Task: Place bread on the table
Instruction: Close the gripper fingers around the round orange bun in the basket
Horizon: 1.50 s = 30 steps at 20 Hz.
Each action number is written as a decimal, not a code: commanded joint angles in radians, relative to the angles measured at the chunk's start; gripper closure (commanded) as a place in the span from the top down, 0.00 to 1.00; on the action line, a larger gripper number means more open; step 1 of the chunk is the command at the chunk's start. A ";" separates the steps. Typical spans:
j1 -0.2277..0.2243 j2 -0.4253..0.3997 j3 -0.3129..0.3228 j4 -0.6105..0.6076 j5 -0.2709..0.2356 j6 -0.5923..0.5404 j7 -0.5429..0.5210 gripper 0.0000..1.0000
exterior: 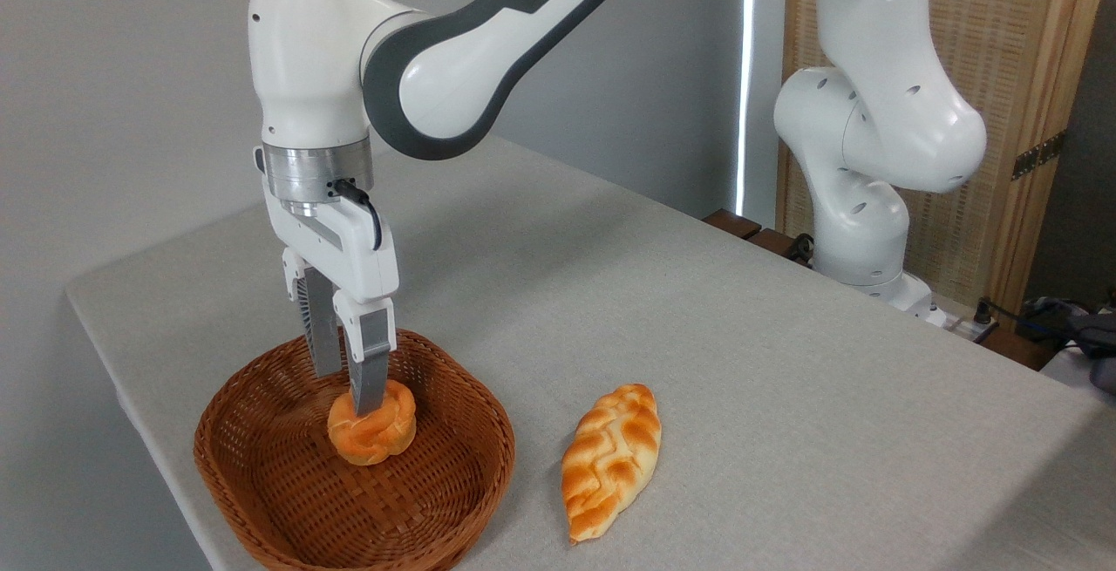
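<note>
reaching for the bread (372, 433) inside the basket (261, 501)
open gripper (353, 397) fingers reach down to the bun; braided loaf (609, 459) lies on the table (741, 336).

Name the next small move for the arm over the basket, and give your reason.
Probably lower the open hand around the bun. Its fingers reach down to the top of the bread, which still sits inside the wicker basket; they are open and not gripping it. Lowering it would bring the bread between the fingers before they close.
</note>
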 commanded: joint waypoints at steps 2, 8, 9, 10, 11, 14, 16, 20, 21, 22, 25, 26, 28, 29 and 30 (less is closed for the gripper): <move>0.003 0.003 0.006 0.010 0.021 0.000 0.015 1.00; 0.004 -0.023 0.010 0.010 0.027 -0.072 0.031 1.00; 0.004 -0.027 0.012 0.012 0.027 -0.074 0.029 1.00; 0.004 -0.040 0.015 0.010 0.027 -0.075 0.029 1.00; 0.006 -0.044 0.017 0.010 0.026 -0.077 0.028 1.00; 0.008 -0.043 0.017 0.009 0.026 -0.077 0.028 1.00; 0.008 -0.041 0.017 0.014 0.024 -0.091 0.032 1.00; 0.011 -0.034 0.017 0.006 0.016 -0.071 0.038 1.00; 0.011 -0.031 0.017 0.003 0.015 -0.050 0.038 1.00; 0.011 -0.030 0.017 -0.002 0.015 -0.024 0.038 1.00; 0.011 -0.012 0.018 -0.023 0.018 0.021 0.040 1.00; 0.011 0.002 0.017 -0.023 0.024 0.021 0.040 1.00; 0.009 0.019 0.009 -0.023 0.024 0.023 0.040 1.00; 0.009 0.025 0.007 -0.023 0.024 0.023 0.040 1.00; 0.009 0.028 0.007 -0.023 0.024 0.024 0.041 1.00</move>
